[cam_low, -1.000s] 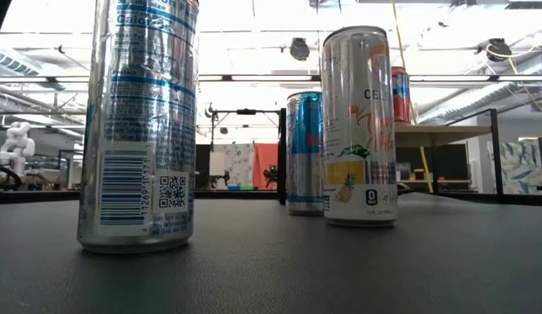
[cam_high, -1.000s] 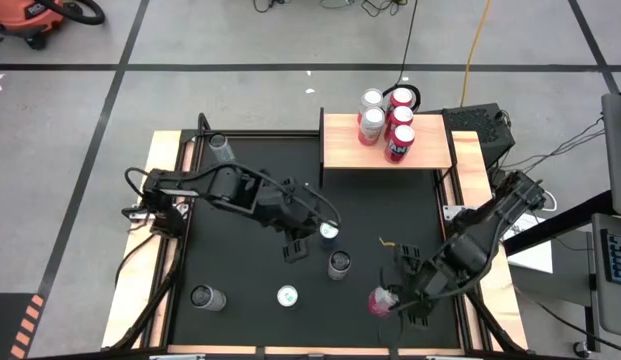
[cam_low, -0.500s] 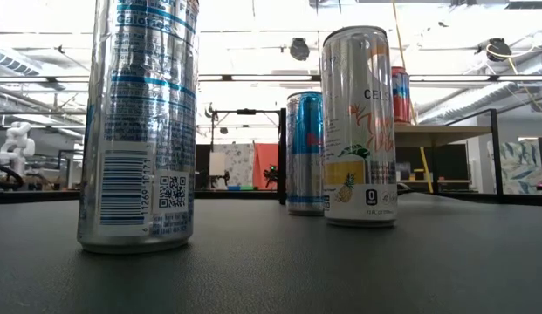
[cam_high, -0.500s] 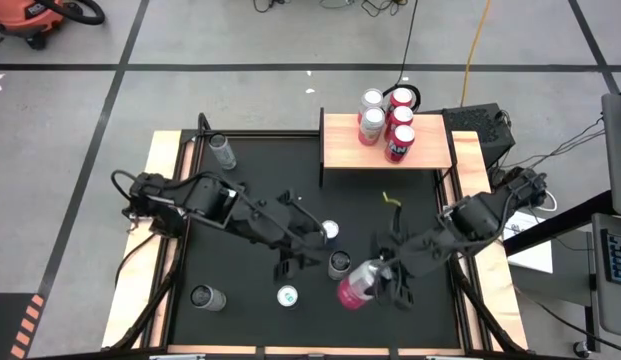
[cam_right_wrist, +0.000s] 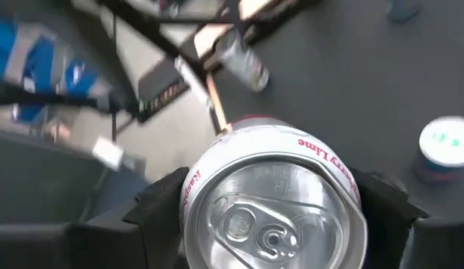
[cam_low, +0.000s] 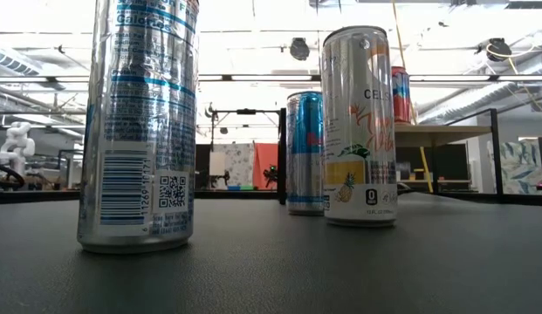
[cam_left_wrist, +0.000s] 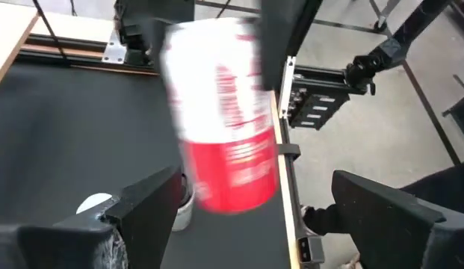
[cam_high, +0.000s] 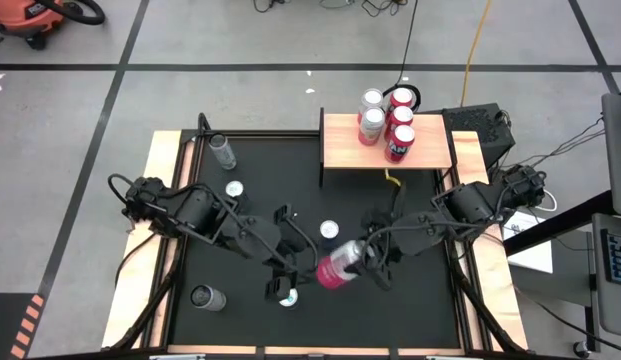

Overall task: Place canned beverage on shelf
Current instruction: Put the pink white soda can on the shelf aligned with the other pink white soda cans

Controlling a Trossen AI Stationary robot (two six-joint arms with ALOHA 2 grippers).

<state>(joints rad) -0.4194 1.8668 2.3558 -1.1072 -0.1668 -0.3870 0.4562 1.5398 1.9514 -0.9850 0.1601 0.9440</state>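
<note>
One red-and-white can (cam_high: 339, 264) matters here, and you've got it in the right gripper (cam_high: 362, 262), fingers clamped on its sides, lifted off the worktop (cam_high: 410, 210) near the middle. Its long axis is tilted, not upright; from overhead you see the side of the can, top end pointing toward the right arm. Shelf (cam_high: 385, 160) lies well away toward the far right corner, w/ five cans (cam_high: 386, 120) already crowding its back middle; bare board shows on both sides. Left gripper (cam_high: 280, 283) sits just beside the held can, fingers wide, holding nothing, a silver can (cam_high: 287, 296) under it. Right arm is handing the can to the left gripper: I'd judge you then need to swing back toward the shelf & bring the can upright before setting down.
</note>
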